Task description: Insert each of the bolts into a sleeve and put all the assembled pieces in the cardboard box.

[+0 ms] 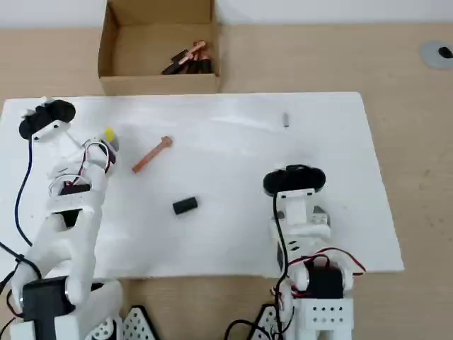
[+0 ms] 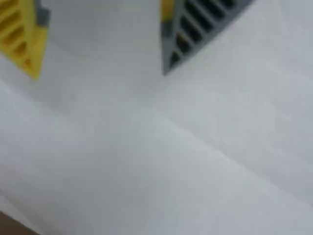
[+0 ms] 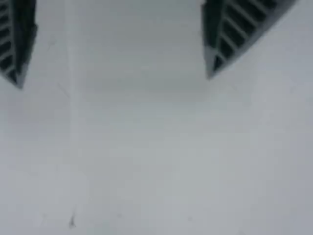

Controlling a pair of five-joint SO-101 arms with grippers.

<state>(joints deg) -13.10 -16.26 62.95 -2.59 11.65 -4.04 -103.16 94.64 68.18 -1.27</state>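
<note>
- One copper-coloured bolt lies loose and slantwise on the white sheet. It is not yet in a sleeve, so it looks like the next piece to be paired.
- A single black sleeve rests near the bolt but apart from it, closer to the arms. It lies roughly between the two arms, where either could likely reach it.
- Several assembled pieces are heaped in one corner of the cardboard box. The box stands open at the far edge of the sheet, and most of the job appears done.
- The left hand hangs low over bare sheet just beside the bolt. It is released, spread wide and grasping nothing, apparently placed to take that piece first.
- The right hand is likewise released and empty, poised above bare sheet well to the side of the sleeve.
- A small grey object sits alone farther out on the sheet; what it is cannot be told.
- The sheet covers the wooden counter, giving small dark parts a plain background.
</note>
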